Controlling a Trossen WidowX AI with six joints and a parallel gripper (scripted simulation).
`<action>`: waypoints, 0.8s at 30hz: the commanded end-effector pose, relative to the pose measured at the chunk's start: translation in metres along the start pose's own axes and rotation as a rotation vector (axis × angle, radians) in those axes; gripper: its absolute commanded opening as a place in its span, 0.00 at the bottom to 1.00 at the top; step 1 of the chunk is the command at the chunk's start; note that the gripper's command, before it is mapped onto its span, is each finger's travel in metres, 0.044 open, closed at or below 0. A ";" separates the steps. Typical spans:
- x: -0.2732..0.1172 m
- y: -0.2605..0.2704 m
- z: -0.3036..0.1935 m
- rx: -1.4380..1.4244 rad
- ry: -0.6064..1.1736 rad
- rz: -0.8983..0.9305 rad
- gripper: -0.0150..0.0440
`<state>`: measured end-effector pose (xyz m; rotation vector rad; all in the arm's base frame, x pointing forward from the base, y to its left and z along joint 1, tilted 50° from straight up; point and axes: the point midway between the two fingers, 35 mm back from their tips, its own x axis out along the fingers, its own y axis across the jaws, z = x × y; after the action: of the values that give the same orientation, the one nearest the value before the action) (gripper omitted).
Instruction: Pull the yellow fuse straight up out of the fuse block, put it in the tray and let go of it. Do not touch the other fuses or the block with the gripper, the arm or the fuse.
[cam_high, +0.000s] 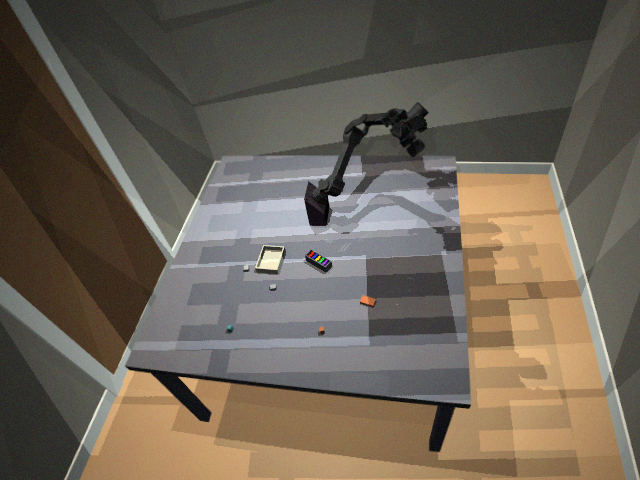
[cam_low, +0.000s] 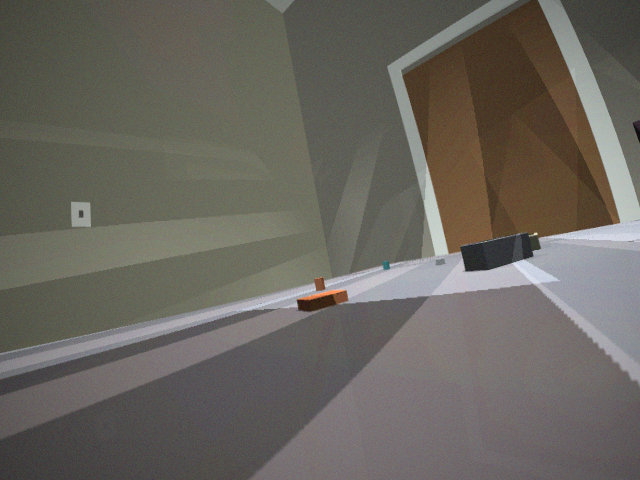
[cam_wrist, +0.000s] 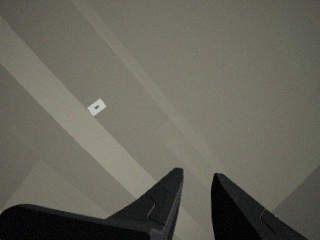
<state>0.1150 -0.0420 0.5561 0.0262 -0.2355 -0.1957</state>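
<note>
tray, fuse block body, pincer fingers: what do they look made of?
Tray: cream, matte, thin flat walls; looks like moulded plastic, though painted card would look the same.
Fuse block: black matte body, no shine; probably plastic.
Pincer fingers: dark, dull, sharp-edged, with a seam line; plastic or coated metal, can't tell which. They stand almost closed, nothing between them.

The desk (cam_high: 289, 356) looks matt grey and smooth. The floor (cam_high: 522, 320) at right looks like wood. The end effector (cam_wrist: 197, 187) is matt black.
</note>
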 end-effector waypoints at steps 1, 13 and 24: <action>0.043 0.043 -0.042 -0.078 0.144 0.086 0.38; 0.122 0.114 -0.197 -0.140 0.604 0.278 0.38; 0.138 0.126 -0.350 -0.065 1.071 0.402 0.38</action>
<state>0.3417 0.0530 0.3037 -0.0515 0.6712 0.1762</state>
